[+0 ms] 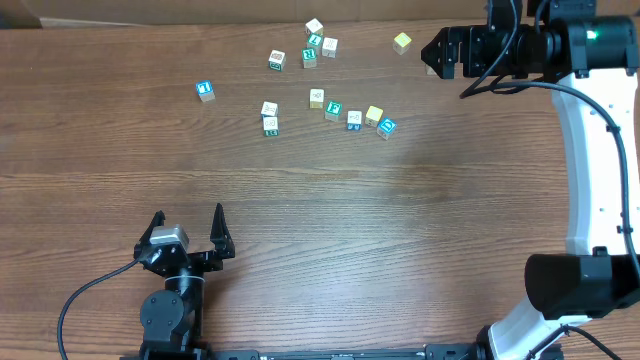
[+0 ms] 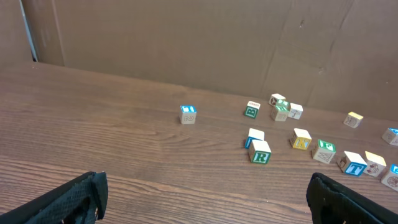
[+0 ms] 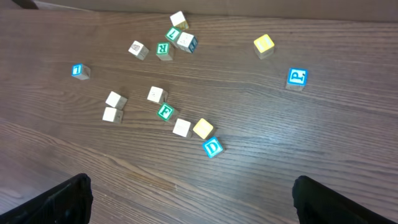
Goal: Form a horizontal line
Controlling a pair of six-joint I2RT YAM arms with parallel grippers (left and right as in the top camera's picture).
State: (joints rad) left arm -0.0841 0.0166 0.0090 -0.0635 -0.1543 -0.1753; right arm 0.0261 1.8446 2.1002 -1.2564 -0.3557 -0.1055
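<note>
No straight row of four touching cubes shows in any view; the small cubes lie loose at the far side of the table. A loose slanting string runs from a cream cube past a green one and a yellow one to a blue D cube. A cluster lies behind it. My left gripper is open and empty near the front edge. My right gripper is open and empty, raised at the far right.
A lone blue cube lies at the left, a cream and green pair in the middle, and a yellow cube near the right gripper. A blue P cube lies beside it. A brown wall stands behind the table.
</note>
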